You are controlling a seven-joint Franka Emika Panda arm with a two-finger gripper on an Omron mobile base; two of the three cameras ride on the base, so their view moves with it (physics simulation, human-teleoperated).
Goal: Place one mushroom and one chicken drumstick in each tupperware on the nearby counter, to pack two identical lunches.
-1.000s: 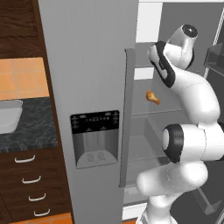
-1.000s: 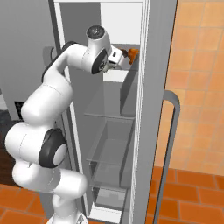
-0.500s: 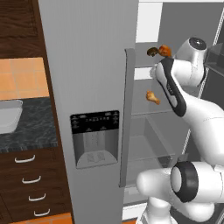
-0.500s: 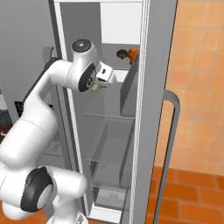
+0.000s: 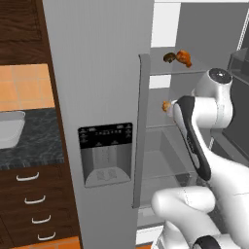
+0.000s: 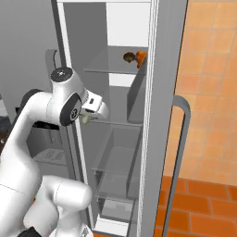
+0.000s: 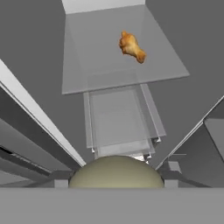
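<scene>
In the hand view, a pale rounded mushroom sits between the jaws of my gripper, which is shut on it. In the right base view the gripper hangs in front of the open fridge at middle-shelf height. One chicken drumstick lies on a glass shelf beyond the hand, and peeks from behind the arm in the left base view. On the upper shelf lie a darker mushroom and another drumstick. A light-grey tupperware rests on the dark counter at far left.
The grey fridge door with its dispenser panel stands between the fridge interior and the counter. Glass shelves and a clear drawer lie below the hand. The other open fridge door with a curved handle is on the right.
The hand has come down from the upper shelf to middle-shelf height and turned, still carrying the mushroom. The food on the shelves has not moved.
</scene>
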